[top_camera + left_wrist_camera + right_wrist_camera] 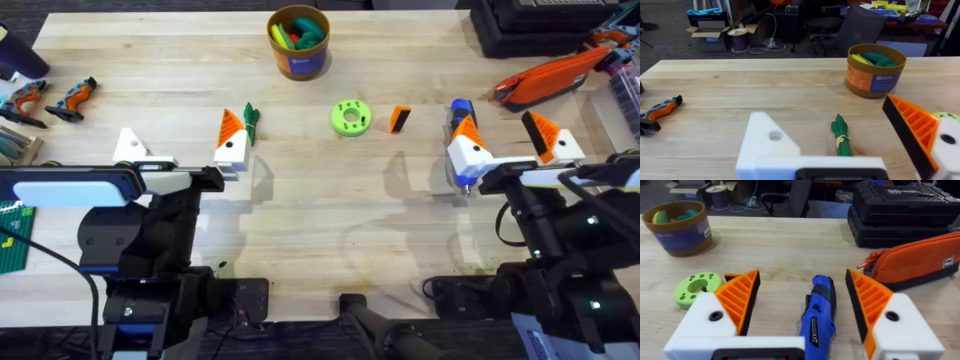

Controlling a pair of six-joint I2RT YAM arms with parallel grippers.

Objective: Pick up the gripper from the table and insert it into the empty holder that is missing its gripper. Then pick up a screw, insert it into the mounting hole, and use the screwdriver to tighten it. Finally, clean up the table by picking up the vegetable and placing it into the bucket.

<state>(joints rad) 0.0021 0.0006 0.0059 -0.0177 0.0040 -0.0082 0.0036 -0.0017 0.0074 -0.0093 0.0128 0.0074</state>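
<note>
Both arms fill the bottom of the overhead view; the left gripper (180,150) is spread wide, its holder (130,146) bare. Left wrist: the vegetable (841,136) lies lengthwise between the fingers. Right wrist: the screwdriver (818,312) lies lengthwise inside the open right gripper (802,297).

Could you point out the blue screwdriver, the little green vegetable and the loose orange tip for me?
screwdriver (816,315): right wrist view, middle of its blue body.
vegetable (841,137): left wrist view, on its green stalk.
tip (400,119): overhead view, centre of the small orange piece right of the green ring.
</note>
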